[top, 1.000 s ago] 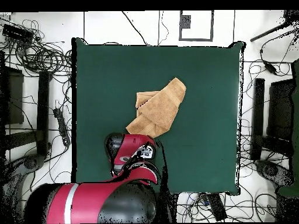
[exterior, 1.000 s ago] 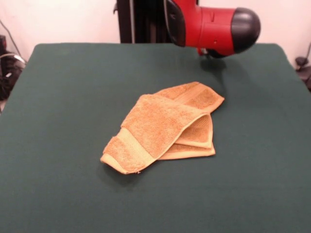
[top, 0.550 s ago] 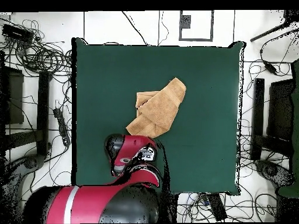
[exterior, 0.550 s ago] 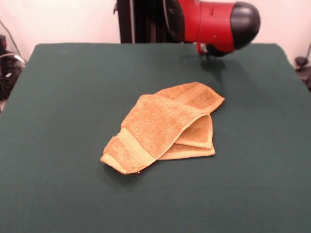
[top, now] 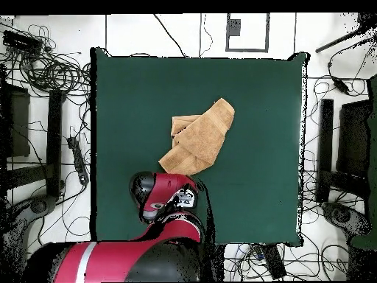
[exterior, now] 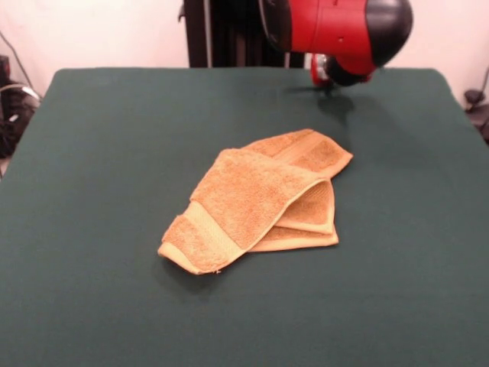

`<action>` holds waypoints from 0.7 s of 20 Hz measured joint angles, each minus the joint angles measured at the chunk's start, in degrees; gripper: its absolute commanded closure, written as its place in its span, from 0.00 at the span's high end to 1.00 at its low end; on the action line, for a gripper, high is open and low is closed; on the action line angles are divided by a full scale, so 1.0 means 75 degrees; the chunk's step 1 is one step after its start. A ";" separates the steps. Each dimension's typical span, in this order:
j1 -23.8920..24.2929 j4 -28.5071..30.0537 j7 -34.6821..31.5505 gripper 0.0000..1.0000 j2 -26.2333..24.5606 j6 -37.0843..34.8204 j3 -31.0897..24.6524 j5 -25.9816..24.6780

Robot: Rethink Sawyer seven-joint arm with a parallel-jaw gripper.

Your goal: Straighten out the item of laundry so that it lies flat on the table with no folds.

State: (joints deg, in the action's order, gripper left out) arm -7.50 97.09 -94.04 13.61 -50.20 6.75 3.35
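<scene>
The item of laundry [exterior: 256, 197] is an orange-tan towel lying crumpled and folded over itself near the middle of the dark green table [exterior: 92, 153]. One end is doubled over the rest, and a woven band shows near its near-left corner. In the overhead view the towel [top: 199, 136] runs diagonally across the table [top: 258, 103]. The red and black arm [exterior: 336, 30] hangs above the far right part of the table, clear of the towel. My gripper [exterior: 325, 75] peeks out beneath it, too hidden to judge. From above, the gripper [top: 184, 197] sits just below the towel's lower corner.
Cables and dark equipment [top: 44, 74] surround the table on the floor. A black column [exterior: 221, 34] stands behind the far table edge. Green cloth stretches wide on all sides of the towel.
The arm has drawn back slightly toward the robot's base and risen a little in the front view. The towel has not moved.
</scene>
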 measured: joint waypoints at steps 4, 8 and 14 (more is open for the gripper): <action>-0.0025 0.0096 -0.0017 0.00 0.0079 0.0166 0.0003 0.0001; -0.0024 0.0032 -0.0021 0.00 0.0197 0.0277 0.0002 0.0105; -0.0002 -0.0239 -0.0021 0.00 0.0408 0.0324 0.0001 0.0373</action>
State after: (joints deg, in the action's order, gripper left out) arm -7.52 95.30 -94.20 16.67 -47.77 6.76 6.15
